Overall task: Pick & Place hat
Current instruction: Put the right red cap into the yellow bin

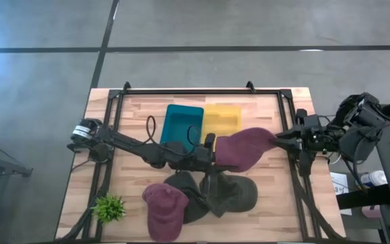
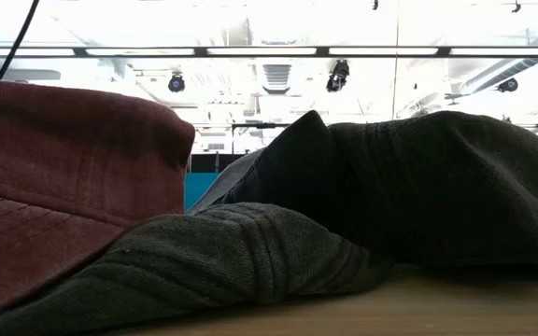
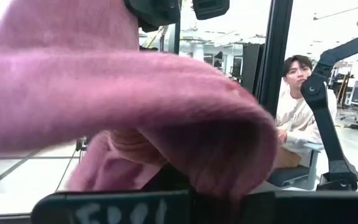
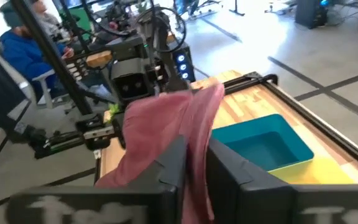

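Holding a maroon hat (image 1: 244, 148) stretched in the air between my two grippers, just in front of the yellow bin (image 1: 221, 120).
I use the yellow bin as my marker on the table (image 1: 280, 196): the teal bin (image 1: 182, 125) touches its side, and three more hats (image 1: 198, 196) lie heaped nearer the front edge. My left gripper (image 1: 212, 157) is clamped tight on the hat's one end. My right gripper (image 1: 278, 138) has cloth between its fingers (image 4: 166, 168), parted slightly.

Two dark jointed arms (image 1: 137, 148) with looping black cables.
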`<state>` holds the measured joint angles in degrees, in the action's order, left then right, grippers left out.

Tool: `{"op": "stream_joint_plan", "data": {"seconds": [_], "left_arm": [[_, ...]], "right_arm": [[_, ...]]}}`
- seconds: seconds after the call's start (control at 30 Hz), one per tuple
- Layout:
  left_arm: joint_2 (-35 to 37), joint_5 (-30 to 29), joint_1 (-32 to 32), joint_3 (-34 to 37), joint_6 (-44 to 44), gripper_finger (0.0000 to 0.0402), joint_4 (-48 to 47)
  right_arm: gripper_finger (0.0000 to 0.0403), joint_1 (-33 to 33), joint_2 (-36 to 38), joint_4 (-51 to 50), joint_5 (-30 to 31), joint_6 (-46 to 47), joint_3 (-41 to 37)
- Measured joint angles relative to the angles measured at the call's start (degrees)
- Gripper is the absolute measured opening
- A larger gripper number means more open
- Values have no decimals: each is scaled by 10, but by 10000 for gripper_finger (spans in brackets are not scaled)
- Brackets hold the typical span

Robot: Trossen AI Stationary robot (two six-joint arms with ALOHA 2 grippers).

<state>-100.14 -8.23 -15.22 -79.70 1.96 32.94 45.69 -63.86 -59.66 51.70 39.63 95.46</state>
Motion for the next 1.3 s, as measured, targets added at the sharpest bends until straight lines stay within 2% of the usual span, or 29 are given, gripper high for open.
{"op": "stream_joint_plan", "data": {"seconds": [0.13,0.27,0.4,0.57,0.67,0.73,0.93,1.03,1.2,1.3], "left_arm": [[1,-1,1,-9,13,7,-56],[12,-12,4,-26,30,7,-202],[27,-20,23,-70,47,7,-391],[35,-4,76,-190,4,7,-600],[23,78,128,-268,-8,7,-705],[6,152,169,-308,16,7,-761],[-71,332,276,-391,107,7,-812],[-124,362,306,-442,88,7,-831],[-227,363,333,-554,14,7,-886],[-243,372,346,-524,13,7,-882]], "right_arm": [[111,0,1,-2,26,1,0],[164,0,5,-51,47,-1,1],[198,0,14,-179,88,96,4],[206,0,22,-299,93,215,4],[201,0,24,-304,81,210,-1],[195,0,25,-304,73,203,-1],[179,0,31,-303,38,216,-12],[173,0,36,-304,33,236,-29],[167,0,31,-302,30,248,-56],[164,0,26,-299,12,254,-67]]}}
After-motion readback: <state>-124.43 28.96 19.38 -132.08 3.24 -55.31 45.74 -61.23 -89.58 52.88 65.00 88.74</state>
